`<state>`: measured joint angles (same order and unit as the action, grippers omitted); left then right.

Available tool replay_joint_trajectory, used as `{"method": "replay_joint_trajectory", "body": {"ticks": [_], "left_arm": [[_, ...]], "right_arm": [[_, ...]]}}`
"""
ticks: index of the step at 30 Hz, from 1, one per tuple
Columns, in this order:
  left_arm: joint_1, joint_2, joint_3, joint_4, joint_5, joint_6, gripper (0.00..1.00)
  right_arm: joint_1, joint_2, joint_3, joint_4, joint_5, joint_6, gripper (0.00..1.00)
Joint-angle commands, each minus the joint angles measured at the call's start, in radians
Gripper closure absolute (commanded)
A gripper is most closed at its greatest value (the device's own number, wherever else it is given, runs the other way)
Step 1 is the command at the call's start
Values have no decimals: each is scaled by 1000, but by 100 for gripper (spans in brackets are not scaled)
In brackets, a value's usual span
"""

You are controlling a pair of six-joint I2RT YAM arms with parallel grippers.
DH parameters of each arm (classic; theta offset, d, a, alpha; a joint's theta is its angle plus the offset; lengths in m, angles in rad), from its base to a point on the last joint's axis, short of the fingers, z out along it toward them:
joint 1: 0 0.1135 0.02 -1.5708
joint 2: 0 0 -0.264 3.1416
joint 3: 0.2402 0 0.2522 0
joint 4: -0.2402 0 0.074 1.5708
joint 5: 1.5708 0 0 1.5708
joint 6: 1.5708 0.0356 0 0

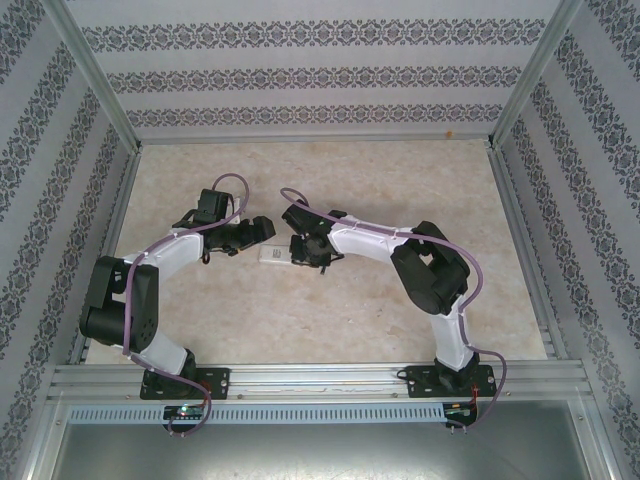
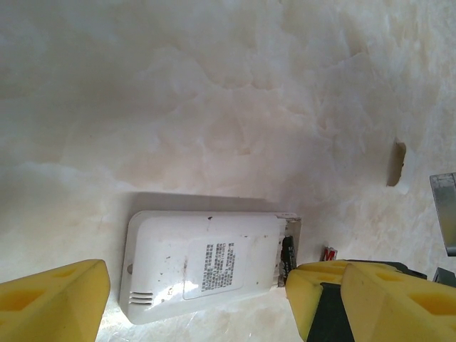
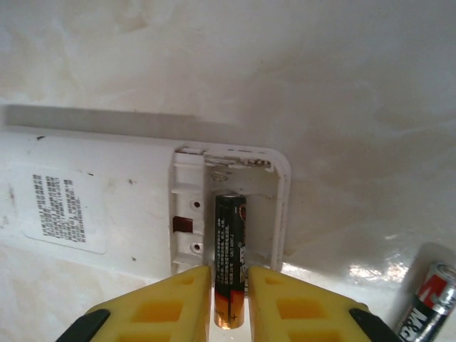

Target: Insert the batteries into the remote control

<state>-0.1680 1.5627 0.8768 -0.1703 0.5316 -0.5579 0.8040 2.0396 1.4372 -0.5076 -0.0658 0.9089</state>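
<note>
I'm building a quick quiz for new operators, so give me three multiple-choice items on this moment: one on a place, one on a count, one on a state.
1. Where is the battery nearest the right gripper?
A) between its fingertips, reaching into the remote
B) on the printed label
C) beside the left arm's base

2. How many batteries does the right wrist view show?
A) one
B) two
C) four

3. The battery compartment is:
A) covered
B) open, one battery reaching in
C) open, both slots full

Answers:
1 A, the yellow fingertips flank it at the compartment's edge.
2 B, a second battery lies on the table.
3 B, no lid is on it and the neighbouring slot is bare.
</note>
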Motion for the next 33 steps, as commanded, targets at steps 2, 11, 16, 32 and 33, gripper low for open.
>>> {"method": "replay_joint_trajectory", "body": {"ticks": [2,11,16,32,33], "left_arm": [[14,-3,-7,23,9,4,15],[13,47,-16,39,53,-4,15],[11,88,-16,31,64,-2,15],[0,157,-25,57,77,-13,18],[-1,165,-26,59,77,-14,18]], "right_arm": [[-2,5,9,17,0,-25,75],[-2,-4,8,7,17,-44,80],[-2,16,15,9,8,-41,79],[-3,77,29,44,72,-71,94],[-3,79,26,58,82,-77,95]]}}
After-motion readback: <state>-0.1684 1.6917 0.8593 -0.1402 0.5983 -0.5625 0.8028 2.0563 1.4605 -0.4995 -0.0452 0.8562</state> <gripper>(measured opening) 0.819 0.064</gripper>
